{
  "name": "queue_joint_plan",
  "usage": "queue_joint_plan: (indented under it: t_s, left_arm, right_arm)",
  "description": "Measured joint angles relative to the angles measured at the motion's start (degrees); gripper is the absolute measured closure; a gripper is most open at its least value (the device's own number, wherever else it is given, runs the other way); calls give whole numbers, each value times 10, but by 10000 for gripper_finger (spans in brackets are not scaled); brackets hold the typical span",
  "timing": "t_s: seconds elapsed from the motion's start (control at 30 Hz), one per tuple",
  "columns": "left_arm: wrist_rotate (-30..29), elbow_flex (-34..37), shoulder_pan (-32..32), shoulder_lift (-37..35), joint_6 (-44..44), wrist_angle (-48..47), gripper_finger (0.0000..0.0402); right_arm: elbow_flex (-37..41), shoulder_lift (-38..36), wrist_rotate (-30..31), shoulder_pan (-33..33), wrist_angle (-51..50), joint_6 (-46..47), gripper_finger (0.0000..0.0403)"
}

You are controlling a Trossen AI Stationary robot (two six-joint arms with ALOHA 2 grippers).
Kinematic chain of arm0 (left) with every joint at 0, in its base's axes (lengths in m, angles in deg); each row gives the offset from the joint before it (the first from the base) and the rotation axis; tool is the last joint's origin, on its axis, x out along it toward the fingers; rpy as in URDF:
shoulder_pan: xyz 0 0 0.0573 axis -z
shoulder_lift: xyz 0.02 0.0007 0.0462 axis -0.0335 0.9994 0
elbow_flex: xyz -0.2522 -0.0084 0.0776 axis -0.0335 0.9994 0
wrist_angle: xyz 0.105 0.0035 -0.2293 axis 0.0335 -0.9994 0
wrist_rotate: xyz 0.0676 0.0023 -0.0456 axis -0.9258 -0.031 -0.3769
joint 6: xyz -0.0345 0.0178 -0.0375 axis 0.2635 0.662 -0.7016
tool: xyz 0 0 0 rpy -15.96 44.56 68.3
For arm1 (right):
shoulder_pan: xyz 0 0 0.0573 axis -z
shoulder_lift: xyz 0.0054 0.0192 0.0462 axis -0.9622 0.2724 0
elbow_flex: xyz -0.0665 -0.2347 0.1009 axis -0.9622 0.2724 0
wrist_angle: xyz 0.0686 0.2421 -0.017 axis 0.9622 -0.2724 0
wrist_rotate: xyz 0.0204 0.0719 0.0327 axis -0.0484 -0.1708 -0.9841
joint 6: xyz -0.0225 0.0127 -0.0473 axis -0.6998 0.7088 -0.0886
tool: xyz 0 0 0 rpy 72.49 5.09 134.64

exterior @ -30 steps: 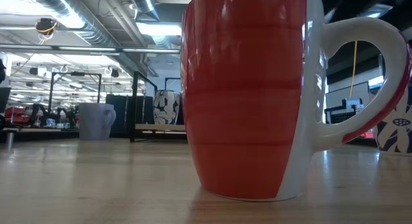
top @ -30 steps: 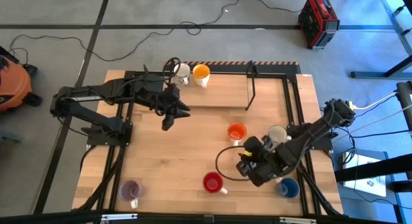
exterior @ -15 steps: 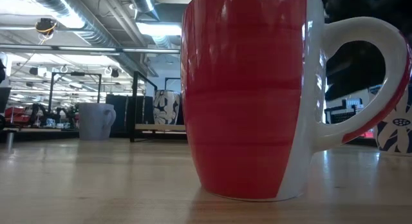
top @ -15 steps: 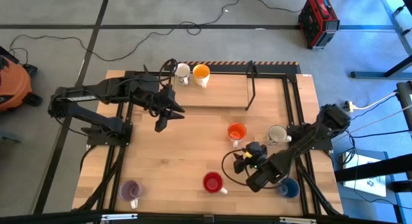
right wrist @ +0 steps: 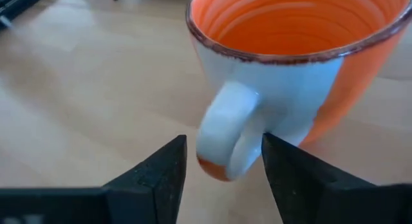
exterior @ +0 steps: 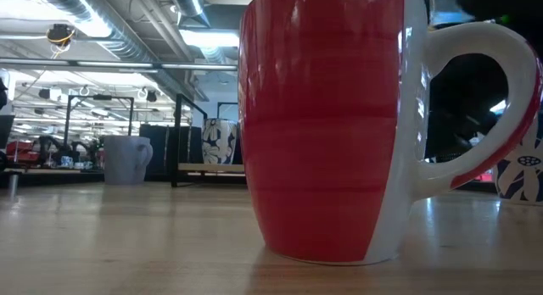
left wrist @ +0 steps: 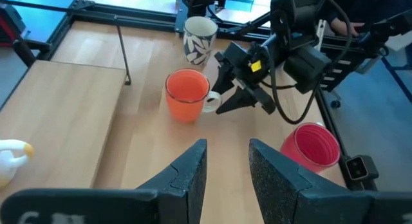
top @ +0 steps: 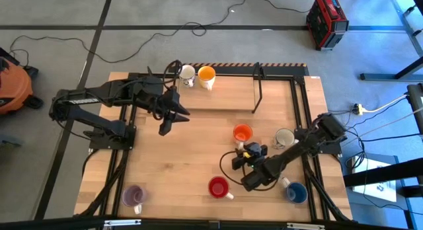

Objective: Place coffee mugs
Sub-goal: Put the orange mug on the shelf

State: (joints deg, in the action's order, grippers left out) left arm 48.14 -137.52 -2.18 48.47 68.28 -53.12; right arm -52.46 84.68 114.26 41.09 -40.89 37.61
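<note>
The orange-red mug (top: 242, 133) stands upright on the table right of centre, its white handle (right wrist: 228, 137) facing my right gripper (top: 240, 148). That gripper is open, one finger on each side of the handle; whether they touch it I cannot tell. My left gripper (top: 165, 127) is open and hovers over bare table left of centre. The red mug (top: 218, 188), blue mug (top: 297, 192) and a pale purple mug (top: 134, 195) stand near the near edge. A cream patterned mug (top: 285, 137) stands at the right. White (top: 188, 73) and yellow-orange (top: 207, 74) mugs stand at the far edge.
A raised wooden shelf (top: 221, 96) runs along the far side, with a black wire bracket (top: 258, 88) at its right end. Dark rails (top: 303, 104) border the table. The red mug (exterior: 331, 125) fills the low view. Bare wood lies in the table's middle.
My right gripper has come down from above the table near the orange-red mug, shifting a little toward the table's left and far edge, until its fingers stand on either side of the handle. My left gripper has shifted slightly toward the left edge. No mug has moved.
</note>
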Motion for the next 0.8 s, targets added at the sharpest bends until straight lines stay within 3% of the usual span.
queue_joint_plan:
  t_s: [0.2,0.5,0.8]
  left_arm:
    - [-9,0,0,0,0,0,292]
    - [-9,0,0,0,1,0,292]
    - [-9,0,0,0,4,0,292]
  right_arm:
    - [0,5,8,10,0,-7,242]
    - [0,5,22,9,-11,-18,372]
    - [-14,5,12,9,-16,-59,372]
